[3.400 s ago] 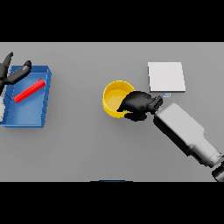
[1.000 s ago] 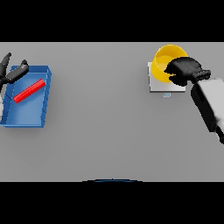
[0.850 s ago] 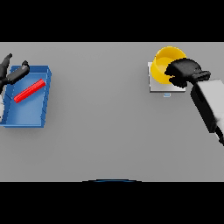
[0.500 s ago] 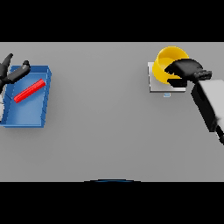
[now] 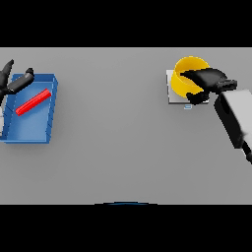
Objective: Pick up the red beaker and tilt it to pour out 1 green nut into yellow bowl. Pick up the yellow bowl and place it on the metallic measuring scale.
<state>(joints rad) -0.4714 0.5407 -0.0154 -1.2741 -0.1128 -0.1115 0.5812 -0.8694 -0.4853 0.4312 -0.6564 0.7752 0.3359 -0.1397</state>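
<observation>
I've got my right hand (image 5: 205,81) open at the rim of the round yellow bowl (image 5: 189,74), which looks to be on the flat metallic measuring scale (image 5: 173,93) at far right, so I reckon only pulling back remains, left hand (image 5: 14,81) loosely spread far left.

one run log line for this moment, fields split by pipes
right hand: open at yellow bowl | bowl: over measuring scale | left hand: open, at blue tray | red beaker: in tray
</observation>
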